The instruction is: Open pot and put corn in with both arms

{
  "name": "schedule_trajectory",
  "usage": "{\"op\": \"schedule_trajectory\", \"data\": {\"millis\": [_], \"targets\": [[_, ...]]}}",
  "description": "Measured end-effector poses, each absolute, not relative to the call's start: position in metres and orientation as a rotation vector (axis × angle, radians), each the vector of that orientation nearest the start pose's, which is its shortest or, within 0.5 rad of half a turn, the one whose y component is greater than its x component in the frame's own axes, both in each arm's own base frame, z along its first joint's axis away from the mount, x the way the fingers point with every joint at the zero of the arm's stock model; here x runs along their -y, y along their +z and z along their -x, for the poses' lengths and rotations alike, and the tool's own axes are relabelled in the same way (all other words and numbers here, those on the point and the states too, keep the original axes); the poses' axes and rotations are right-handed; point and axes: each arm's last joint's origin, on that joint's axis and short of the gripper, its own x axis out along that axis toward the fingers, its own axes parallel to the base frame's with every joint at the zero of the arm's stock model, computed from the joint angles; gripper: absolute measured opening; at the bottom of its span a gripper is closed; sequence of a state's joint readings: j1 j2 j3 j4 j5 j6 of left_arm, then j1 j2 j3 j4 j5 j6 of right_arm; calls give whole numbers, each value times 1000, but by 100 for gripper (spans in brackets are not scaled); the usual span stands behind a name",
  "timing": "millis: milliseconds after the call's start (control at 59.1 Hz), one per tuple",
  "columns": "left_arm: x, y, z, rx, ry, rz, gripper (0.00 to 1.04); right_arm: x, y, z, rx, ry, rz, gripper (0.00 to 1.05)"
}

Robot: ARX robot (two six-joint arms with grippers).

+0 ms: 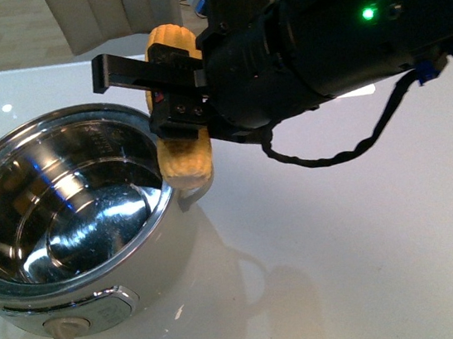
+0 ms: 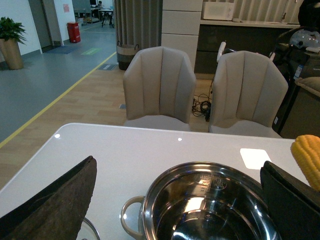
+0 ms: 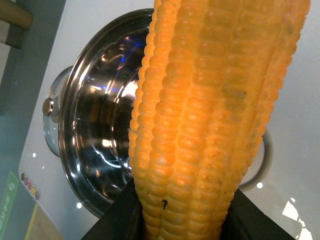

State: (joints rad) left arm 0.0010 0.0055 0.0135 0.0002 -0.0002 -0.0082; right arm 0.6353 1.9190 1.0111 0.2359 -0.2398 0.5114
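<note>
1. Corn [image 1: 185, 162] is held on end by the right gripper [image 1: 161, 82], whose jaws are clamped across its middle. It is carried clear of the surface [image 1: 373, 267], at the right-hand rim of the pot [image 1: 162, 253], above the side handle and not yet inside.
2. The pot is seen uncovered, with nothing in its steel bowl. The glass lid [image 3: 48, 107] is laid on the surface just beside it, on the side away from the corn.
3. The left gripper [image 2: 178, 165] is hung near the pot, its jaws spread wide with nothing between them.
4. Opening is judged done, and the placing of the corn is the step in hand.
5. For the next move, the corn would need to be carried over the middle of the bowl and lowered. The jaws should be parted only once the cob is well below the rim, which must not be struck.
</note>
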Motion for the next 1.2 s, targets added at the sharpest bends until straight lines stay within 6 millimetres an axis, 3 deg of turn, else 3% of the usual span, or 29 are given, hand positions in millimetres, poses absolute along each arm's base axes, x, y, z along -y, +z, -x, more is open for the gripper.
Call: {"op": "schedule_trajectory", "data": {"millis": [457, 693, 1116, 1200], "targets": [[0, 168, -97, 8, 1, 8, 98, -288, 138, -322, -915, 676, -398, 27], [0, 168, -97, 8, 1, 8, 98, -307, 128, -332, -963, 663, -413, 29], [0, 168, -97, 8, 1, 8, 98, -316, 92, -337, -1067, 596, -391, 31], [0, 168, -97, 8, 1, 8, 98, -317, 94, -337, -1065, 598, -395, 40]]}}
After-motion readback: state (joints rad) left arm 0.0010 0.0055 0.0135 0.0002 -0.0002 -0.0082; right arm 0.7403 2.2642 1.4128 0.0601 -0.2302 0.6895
